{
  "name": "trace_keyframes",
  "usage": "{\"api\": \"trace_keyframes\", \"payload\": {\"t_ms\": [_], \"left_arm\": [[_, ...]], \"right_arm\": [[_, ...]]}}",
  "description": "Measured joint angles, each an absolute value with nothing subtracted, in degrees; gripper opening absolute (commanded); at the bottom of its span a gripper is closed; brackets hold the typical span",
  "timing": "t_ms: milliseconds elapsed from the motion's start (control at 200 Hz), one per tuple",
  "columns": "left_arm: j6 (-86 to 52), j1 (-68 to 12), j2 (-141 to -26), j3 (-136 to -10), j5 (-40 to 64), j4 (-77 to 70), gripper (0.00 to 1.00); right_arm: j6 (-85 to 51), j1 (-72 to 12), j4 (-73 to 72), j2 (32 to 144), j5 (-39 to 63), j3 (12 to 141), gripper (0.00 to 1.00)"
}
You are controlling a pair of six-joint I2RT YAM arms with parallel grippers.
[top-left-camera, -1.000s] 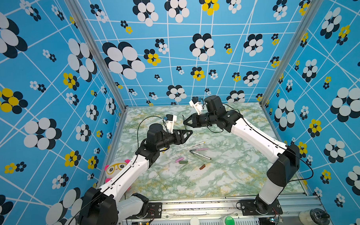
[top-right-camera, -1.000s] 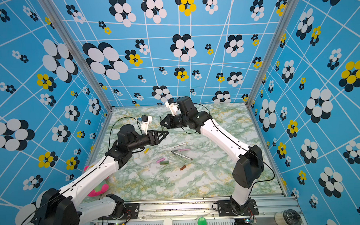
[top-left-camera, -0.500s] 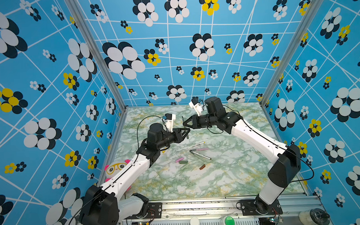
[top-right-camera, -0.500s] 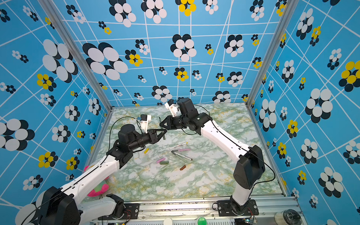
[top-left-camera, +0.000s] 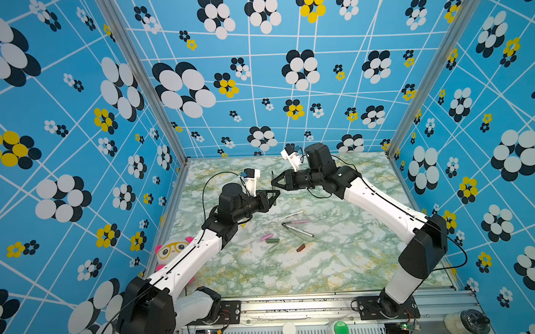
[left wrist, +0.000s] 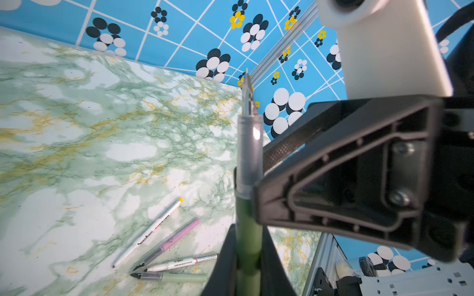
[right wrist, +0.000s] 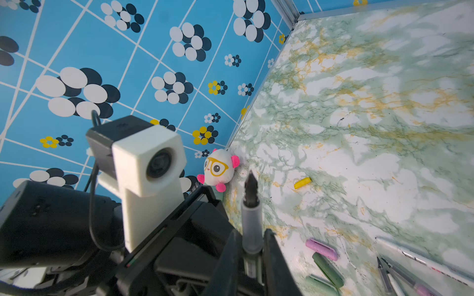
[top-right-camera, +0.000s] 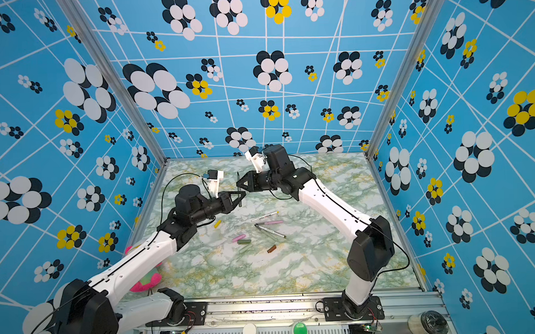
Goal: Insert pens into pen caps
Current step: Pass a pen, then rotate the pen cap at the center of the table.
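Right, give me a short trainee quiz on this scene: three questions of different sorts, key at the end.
1. True or false: the dark green pen lies flat on the table.
2. Which cap lies nearest the plush toy? A pink, B yellow, C brown.
3. How many pens lie loose on the table?
Key: 1 false, the left arm's jaws hold it in the air. 2 B, the yellow cap. 3 four: yellow-ended white pen, pink pen, brown-ended white pen, pale green pen.

My left claw (top-right-camera: 241, 195) grips the dark green pen (top-right-camera: 238, 176) upright; my right claw (top-right-camera: 238, 184) is at its upper half.
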State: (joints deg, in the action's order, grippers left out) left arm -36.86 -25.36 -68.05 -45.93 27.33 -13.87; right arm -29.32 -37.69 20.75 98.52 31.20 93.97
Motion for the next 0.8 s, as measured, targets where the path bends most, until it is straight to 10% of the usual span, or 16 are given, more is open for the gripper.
{"api": "trace_keyframes", "payload": {"t_ms": [800], "left_arm": [[-31.94, -20.21, -42.33, -42.28, 2.31, 24.49, 0.0]], "right_arm": [[-21.45, -48.27, 37.67, 99.04, 22.37, 82.52, 0.57]]}}
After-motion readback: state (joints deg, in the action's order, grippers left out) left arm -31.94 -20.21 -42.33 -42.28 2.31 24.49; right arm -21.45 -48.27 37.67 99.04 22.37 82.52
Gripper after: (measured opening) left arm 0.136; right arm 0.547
